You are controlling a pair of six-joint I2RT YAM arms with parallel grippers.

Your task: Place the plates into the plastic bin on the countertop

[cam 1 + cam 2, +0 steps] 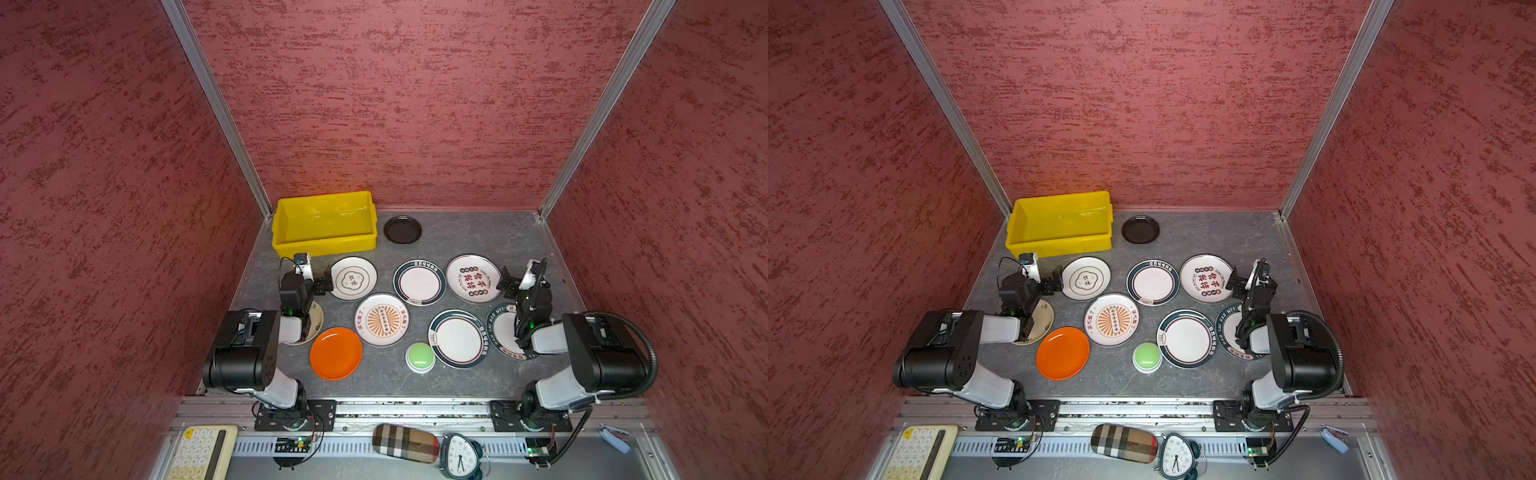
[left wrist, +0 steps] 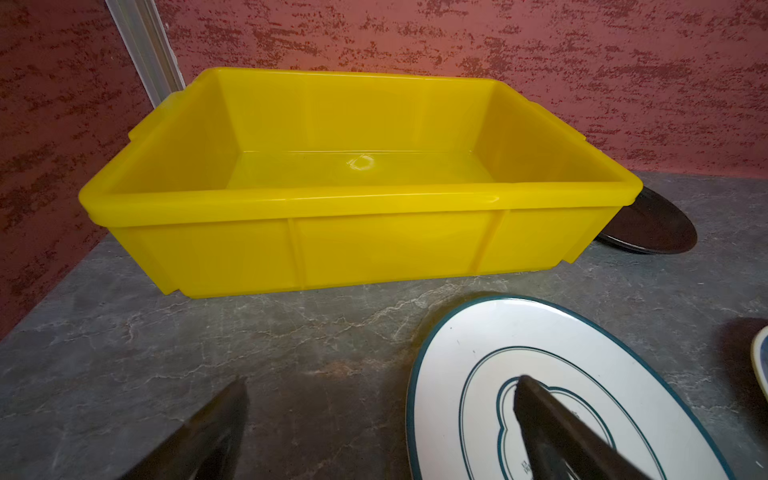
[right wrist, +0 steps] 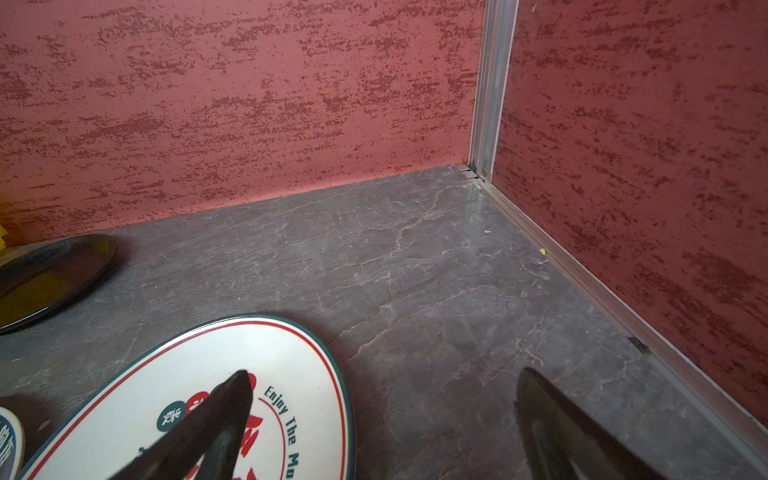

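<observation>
First pick is still to come on both arms, nothing binned yet. The plastic bin sits empty on the countertop. All nine plates lie flat outside it.

The left gripper is spread wide and holds nothing. It straddles the rim of the clover-outline plate, just in front of the bin's right half. One finger is over the plate's centre, the other over bare stone.

The right gripper is also spread wide and empty. It straddles the rim of the red-character plate, well off to the bin's right. That is further right than the black plate, which sits just beside the bin's right end. No finger touches a plate.

Next, as I read it: drop until the rim sits between the fingers, close on the lip, lift, carry over the bin wall. The rims are thin and low on the stone, so the pinch probably needs a shallow angle or it slips. Left has the short trip. Right must cross other plates.
</observation>
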